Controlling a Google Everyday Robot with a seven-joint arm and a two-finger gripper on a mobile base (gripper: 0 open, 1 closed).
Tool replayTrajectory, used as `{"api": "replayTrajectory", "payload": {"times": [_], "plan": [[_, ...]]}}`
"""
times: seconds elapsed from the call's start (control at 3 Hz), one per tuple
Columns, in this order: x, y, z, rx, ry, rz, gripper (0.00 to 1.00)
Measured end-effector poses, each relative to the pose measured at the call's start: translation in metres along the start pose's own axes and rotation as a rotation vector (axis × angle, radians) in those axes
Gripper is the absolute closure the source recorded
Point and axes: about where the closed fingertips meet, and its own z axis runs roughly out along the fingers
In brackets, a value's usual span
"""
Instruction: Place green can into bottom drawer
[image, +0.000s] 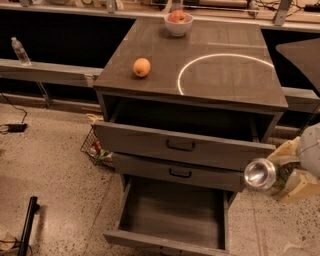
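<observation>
The green can (265, 176) lies sideways in my gripper (286, 175), its shiny silver end facing the camera, green body just showing behind. My gripper is shut on the can at the right edge of the view, beside the right end of the middle drawer front. The bottom drawer (170, 212) is pulled out wide, its plain grey floor bare. The can hangs to the right of and above the drawer's right wall, not over its floor.
The top drawer (180, 145) is pulled partly out; the middle drawer (177, 172) is slightly out. An orange (142, 67) and a white bowl of fruit (178, 23) sit on the cabinet top. A wire basket (96, 150) stands on the floor left of the cabinet.
</observation>
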Motion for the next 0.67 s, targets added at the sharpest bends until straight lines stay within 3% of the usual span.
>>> {"api": "replayTrajectory", "payload": {"times": [0.33, 0.67], "plan": [[0.0, -0.001, -0.001, 0.003, 0.0, -0.001, 1.0], [-0.017, -0.008, 0.014, 0.092, -0.048, 0.065, 1.0]]}}
